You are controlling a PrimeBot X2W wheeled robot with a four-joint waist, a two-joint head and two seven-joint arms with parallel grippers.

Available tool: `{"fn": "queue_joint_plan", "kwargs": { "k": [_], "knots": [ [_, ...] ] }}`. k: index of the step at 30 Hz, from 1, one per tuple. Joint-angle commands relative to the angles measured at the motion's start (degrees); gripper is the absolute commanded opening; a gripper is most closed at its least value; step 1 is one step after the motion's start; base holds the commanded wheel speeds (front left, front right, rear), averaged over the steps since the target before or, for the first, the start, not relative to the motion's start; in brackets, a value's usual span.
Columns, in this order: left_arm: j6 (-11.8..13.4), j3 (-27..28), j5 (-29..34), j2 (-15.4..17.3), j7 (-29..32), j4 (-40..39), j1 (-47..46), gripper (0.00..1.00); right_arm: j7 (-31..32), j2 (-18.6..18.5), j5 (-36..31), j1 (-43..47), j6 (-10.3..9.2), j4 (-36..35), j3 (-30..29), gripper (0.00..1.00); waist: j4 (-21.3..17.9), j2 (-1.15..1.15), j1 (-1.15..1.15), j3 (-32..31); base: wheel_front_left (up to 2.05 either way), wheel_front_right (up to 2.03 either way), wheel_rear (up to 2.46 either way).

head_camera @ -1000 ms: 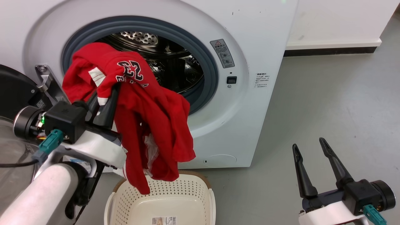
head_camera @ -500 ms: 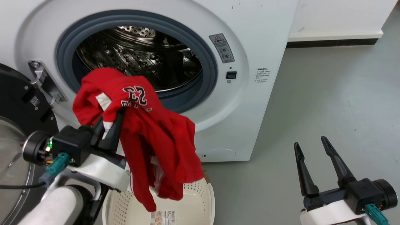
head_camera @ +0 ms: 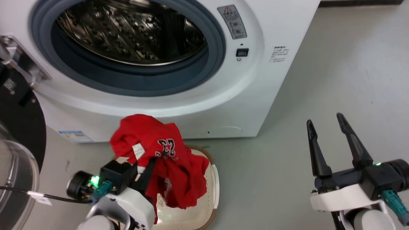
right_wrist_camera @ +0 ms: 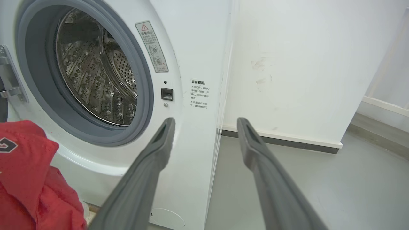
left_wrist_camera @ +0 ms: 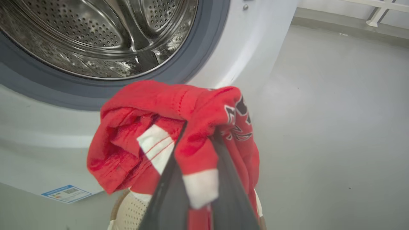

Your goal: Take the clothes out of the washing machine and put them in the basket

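The red clothes, with white trim and a "23" print, hang from my left gripper, which is shut on them. They droop into the cream basket on the floor just in front of the washing machine. In the left wrist view the clothes bunch over my fingers, with the basket below. The machine's steel drum looks bare through the grey-rimmed opening. My right gripper stands open at the lower right above the floor, holding nothing. In the right wrist view the clothes show at the lower left.
The washer's black-framed glass door hangs open at the far left, close to my left arm. Grey floor stretches to the right of the machine. A white wall with a dark baseboard stands behind it.
My left gripper has come down and away from the drum opening with the clothes, which now hang into the basket. The head camera has tilted down. The right gripper has moved a little.
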Motion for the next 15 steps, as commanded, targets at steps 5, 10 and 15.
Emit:
{"fn": "queue_joint_plan", "kwargs": {
  "k": [5,10,15],
  "knots": [
    [-3.08,-2.09,-0.75,-3.47,-1.38,10.21,-2.59,0.0,-0.12,0.04,-0.3,-3.99,-0.04,-0.9,-0.58,1.0,-1.12,0.0,-0.01,8.19,0.0,0.0,0.0],
    [-7.01,-3.44,-1.37,-7.06,-2.84,23.5,-6.76,0.0,-0.12,0.05,0.17,-7.23,-0.04,-1.78,-1.15,1.0,-2.33,0.0,-0.01,14.34,0.0,0.0,0.0],
    [-10.83,-4.8,-1.03,-10.38,-3.7,36.6,-12.53,0.0,-0.12,0.07,0.87,-10.1,-0.04,-2.68,-1.85,1.0,-3.6,0.0,-0.01,20.31,0.0,0.0,0.0]
  ]
}}
